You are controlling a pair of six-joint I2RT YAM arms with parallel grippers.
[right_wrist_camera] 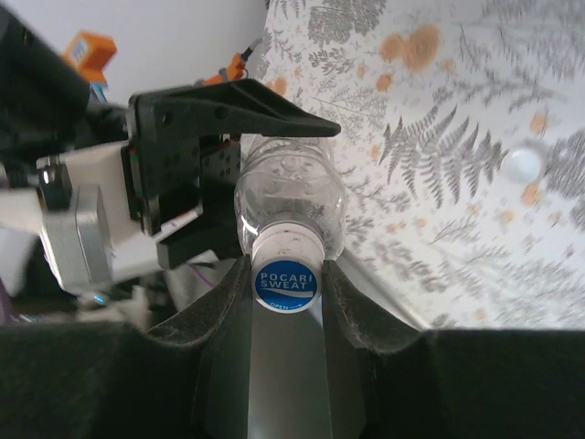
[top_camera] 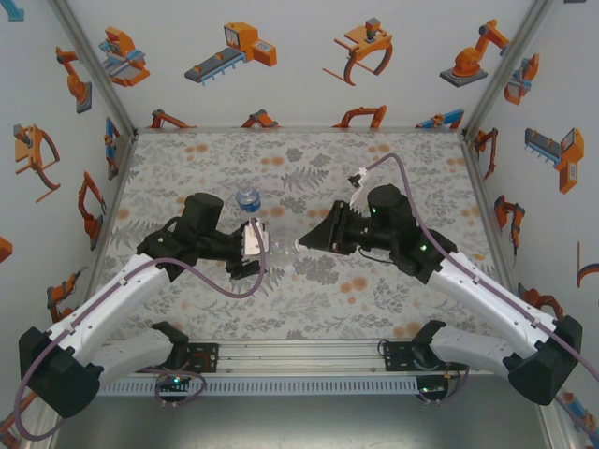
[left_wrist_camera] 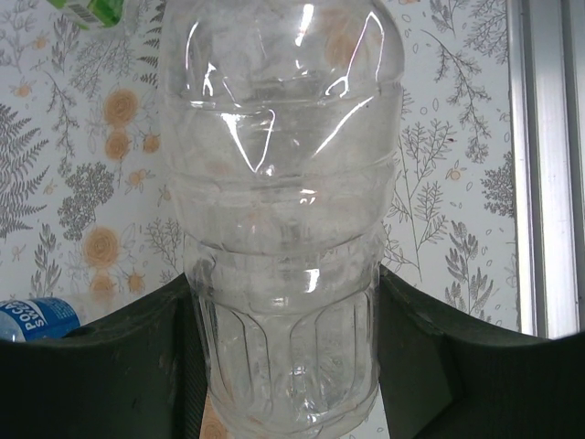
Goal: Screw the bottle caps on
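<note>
Blue cap [right_wrist_camera: 285, 282] lettered POCARI SWEAT, seated on the mouth of the colourless bottle [right_wrist_camera: 291, 197], face toward the right wrist camera. Pinched from both sides by the right hand [right_wrist_camera: 285, 267], closed tight against the cap's rim. Whether threaded home or merely resting on the neck: cannot tell.

Colourless bottle held clear of the worktop [top_camera: 393, 299], lying roughly level, neck toward the right hand. Clamped across the ribbed body by the left hand [top_camera: 251, 245], one black finger [left_wrist_camera: 137, 366] pressed on each flank, spread only as wide as the bottle.

Left arm [top_camera: 112, 309] stretched from its base forward and inward, elbow out toward the left wall, wrist bent to aim the hand rightward. Right arm [top_camera: 487, 290] mirrored, reaching in from the other side, hand aimed leftward. Both hands nose to nose at the colourless bottle, over the middle of the worktop.

Behind the colourless bottle and near it, blue-labelled bottle [top_camera: 248, 198], upright on the worktop. Beyond the colourless bottle's far end in the left wrist view, green-labelled bottle [left_wrist_camera: 91, 11], cut off by the frame edge. Well apart from the colourless bottle, whitish cap [right_wrist_camera: 524, 165], loose on the worktop.
</note>
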